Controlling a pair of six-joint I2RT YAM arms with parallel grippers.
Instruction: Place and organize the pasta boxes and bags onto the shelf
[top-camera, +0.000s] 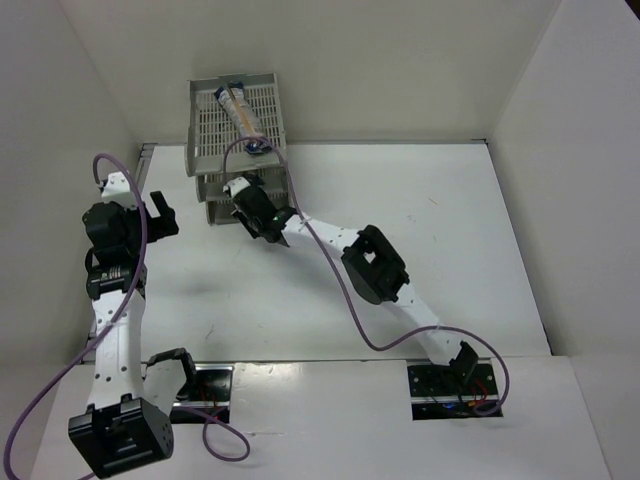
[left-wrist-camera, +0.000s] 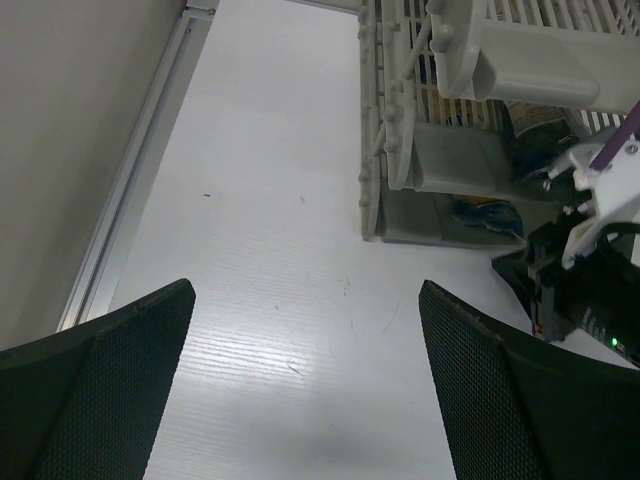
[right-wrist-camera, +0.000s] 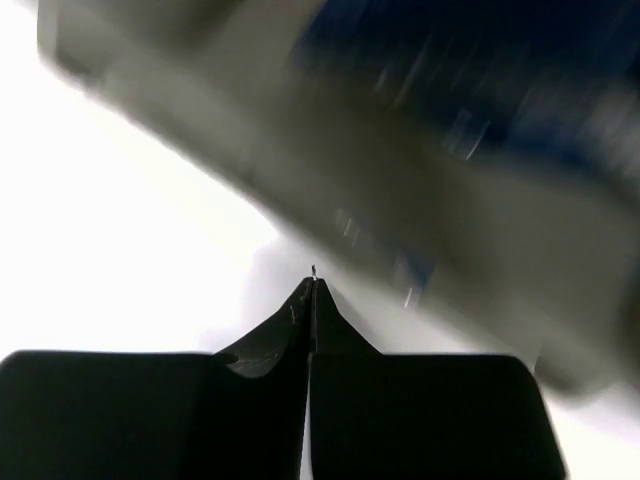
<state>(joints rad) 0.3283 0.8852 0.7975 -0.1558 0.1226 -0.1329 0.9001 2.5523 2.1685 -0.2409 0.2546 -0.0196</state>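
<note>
The light grey shelf (top-camera: 215, 130) stands at the back of the table. One pasta bag (top-camera: 243, 113) with dark blue ends lies slantwise on its top tray. In the left wrist view, blue bag ends (left-wrist-camera: 487, 215) show inside the shelf's (left-wrist-camera: 395, 150) lower tiers. My right gripper (top-camera: 237, 200) is at the front of the lower tiers. In the right wrist view its fingers (right-wrist-camera: 311, 292) are shut with nothing between them, and a blurred tray edge and a blue bag (right-wrist-camera: 470, 70) lie just ahead. My left gripper (left-wrist-camera: 305, 300) is open over bare table, left of the shelf.
White walls enclose the table on the left, back and right. A metal rail (left-wrist-camera: 140, 170) runs along the left wall. The right arm (top-camera: 375, 265) stretches diagonally across the middle of the table. Purple cables hang from both arms.
</note>
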